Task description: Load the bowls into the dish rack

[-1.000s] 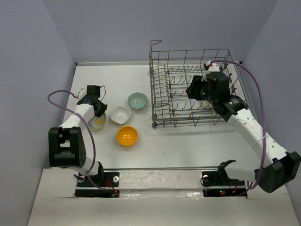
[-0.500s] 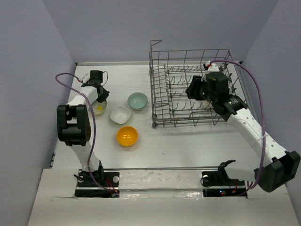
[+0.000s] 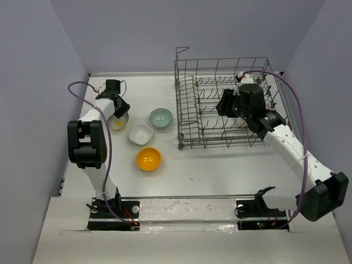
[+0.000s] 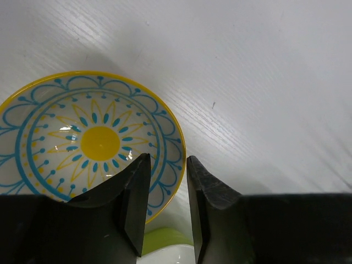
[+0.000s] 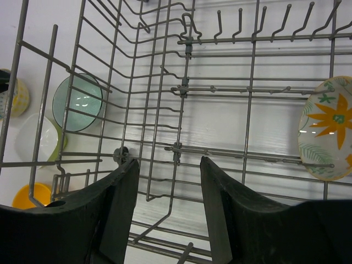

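My left gripper [image 3: 116, 114] is partly open at the right rim of the blue-rimmed bowl with the yellow flower [image 3: 119, 121], one finger inside and one outside [image 4: 165, 160]; the bowl [image 4: 99, 143] fills the left of the wrist view. The pale teal bowl [image 3: 160, 117], the white squarish bowl [image 3: 141, 133] and the orange-yellow bowl [image 3: 148, 158] sit on the table left of the dish rack [image 3: 187, 144]. My right gripper [image 3: 225, 105] is open and empty above the rack's floor wires [image 5: 168, 162]. A patterned bowl with an orange flower [image 5: 325, 135] stands on edge in the rack. The brown-speckled bowl is out of view.
The rack's tall wire sides and upright tines [image 5: 181, 88] surround my right gripper. The purple side walls close in the table at left and right. Cables loop from both arms.
My left arm has swung toward the back of the table, taking the flower bowl away from the near side. My right gripper has stayed in place over the rack.
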Controlling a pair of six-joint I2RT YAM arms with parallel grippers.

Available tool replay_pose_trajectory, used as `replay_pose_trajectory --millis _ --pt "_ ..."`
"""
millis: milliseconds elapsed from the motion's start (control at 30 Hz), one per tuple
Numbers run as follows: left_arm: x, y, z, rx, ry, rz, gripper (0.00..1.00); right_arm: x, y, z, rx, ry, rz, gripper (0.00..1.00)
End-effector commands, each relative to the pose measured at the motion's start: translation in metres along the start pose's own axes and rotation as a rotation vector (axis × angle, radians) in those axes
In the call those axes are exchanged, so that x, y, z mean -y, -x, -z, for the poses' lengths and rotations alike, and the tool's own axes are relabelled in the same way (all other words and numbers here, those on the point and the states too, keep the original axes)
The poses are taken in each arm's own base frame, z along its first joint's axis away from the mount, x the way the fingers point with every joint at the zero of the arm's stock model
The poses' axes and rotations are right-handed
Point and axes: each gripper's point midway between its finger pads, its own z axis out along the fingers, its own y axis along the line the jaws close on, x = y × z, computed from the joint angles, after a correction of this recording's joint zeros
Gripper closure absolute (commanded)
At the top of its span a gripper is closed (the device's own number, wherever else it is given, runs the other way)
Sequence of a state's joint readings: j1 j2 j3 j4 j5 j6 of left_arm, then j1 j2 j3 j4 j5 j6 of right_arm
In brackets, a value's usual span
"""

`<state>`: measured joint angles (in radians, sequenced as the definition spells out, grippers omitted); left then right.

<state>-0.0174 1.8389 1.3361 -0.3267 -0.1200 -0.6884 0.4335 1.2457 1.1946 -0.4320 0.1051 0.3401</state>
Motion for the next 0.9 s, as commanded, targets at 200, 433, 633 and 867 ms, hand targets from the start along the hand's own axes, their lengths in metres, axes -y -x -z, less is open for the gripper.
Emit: replay_pose_trajectory --millis 200,433,633,867 --pt "0.017 0.041 0.039 0.126 -0.064 -0.001 0.5 -0.005 0.016 0.002 0.067 0.013 0.0 0.45" --pt "-0.01 0.069 0.103 0.274 0.001 0.021 0.4 -0.006 0.017 0.003 0.071 0.016 0.0 0.45" --pt "-0.061 0.064 0.098 0.249 0.068 0.057 0.39 -0.008 0.022 0.008 0.083 0.028 -0.011 0.44" --pt "-0.092 0.028 0.063 0.152 0.093 0.077 0.39 -0.009 0.019 0.008 0.07 0.03 -0.017 0.42"
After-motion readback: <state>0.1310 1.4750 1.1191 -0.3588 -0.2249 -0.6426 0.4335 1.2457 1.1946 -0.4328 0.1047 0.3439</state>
